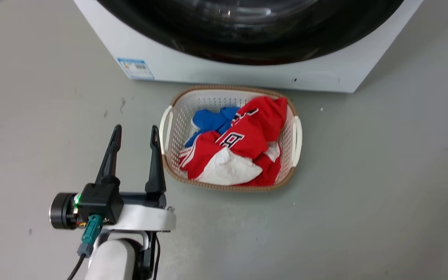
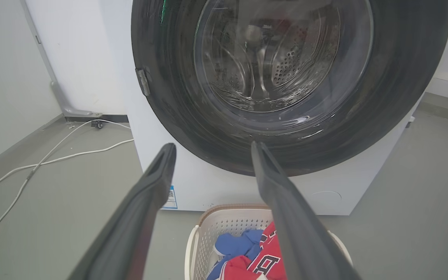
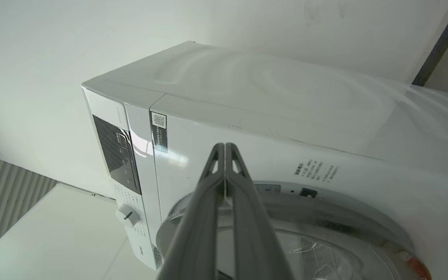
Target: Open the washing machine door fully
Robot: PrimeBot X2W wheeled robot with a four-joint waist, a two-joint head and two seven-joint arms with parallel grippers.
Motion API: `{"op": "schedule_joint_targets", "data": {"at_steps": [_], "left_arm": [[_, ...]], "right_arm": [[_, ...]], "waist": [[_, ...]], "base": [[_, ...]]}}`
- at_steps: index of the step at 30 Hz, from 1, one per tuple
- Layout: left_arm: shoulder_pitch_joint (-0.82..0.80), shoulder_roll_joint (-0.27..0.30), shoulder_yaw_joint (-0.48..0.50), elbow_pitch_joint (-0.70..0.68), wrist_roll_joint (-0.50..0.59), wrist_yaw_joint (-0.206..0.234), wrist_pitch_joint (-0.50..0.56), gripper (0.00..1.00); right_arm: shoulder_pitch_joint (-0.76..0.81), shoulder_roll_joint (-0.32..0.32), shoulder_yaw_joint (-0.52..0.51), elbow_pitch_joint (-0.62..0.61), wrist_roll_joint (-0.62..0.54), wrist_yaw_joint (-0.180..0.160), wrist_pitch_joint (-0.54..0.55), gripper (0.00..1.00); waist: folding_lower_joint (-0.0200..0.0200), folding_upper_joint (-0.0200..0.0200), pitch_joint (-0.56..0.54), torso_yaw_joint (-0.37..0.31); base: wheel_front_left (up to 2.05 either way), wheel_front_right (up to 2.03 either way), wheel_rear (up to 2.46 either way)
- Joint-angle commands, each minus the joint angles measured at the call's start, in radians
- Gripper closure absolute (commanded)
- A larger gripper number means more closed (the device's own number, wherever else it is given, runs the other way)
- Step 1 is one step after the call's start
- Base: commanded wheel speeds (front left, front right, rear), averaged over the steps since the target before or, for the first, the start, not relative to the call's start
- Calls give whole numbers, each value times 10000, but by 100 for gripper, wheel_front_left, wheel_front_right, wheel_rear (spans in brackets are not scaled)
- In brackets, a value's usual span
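- Washing machine door (image 2: 399, 97): a round, glossy black ring around a bulging clear glass bowl, with the perforated drum visible through the glass. It is set in the front of the washing machine (image 1: 247, 76) and appears to stand slightly ajar, so your opening has begun.
- Metal fitting (image 2: 143, 81): on the ring's edge. I cannot tell whether it is a hinge or a catch.
- Left gripper (image 2: 212, 147): the fingers are spread apart and hold nothing. They point at the door's lower rim from short of it, probably so you can reach for its edge.
- Right gripper (image 3: 224, 146): the fingers are pressed together on nothing. It is raised toward the white panel above the door, perhaps to act as a slim probe.
- Laundry basket (image 1: 296, 136): on the floor just in front of the machine, below the door. It holds a red jersey (image 1: 255, 132) and a blue garment (image 1: 210, 120), so keep your low reach clear of it.
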Motion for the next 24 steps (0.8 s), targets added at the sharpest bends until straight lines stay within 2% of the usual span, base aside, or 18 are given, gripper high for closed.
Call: {"op": "schedule_joint_targets", "data": {"at_steps": [1,8,12,24], "left_arm": [[-229,-3,-39,-73,12,34,-28,0],[-751,-3,-267,-239,-131,107,-26,0],[-952,-3,-413,-319,-215,205,-28,0],[-1175,-3,-677,-350,-410,381,-26,0]], "right_arm": [[-447,-186,111,138,-101,4,148,100],[-2671,-1124,1172,1334,-768,4,1077,100],[-3727,-1441,2001,1907,-1266,4,1755,100],[-5305,-1376,3650,2749,-2324,4,3185,100]], "waist": [[-1,0,632,189],[-1,0,1503,490],[-1,0,1881,639],[-1,0,2331,909]], "base": [[0,0,0],[0,0,0],[0,0,0],[0,0,0]]}}
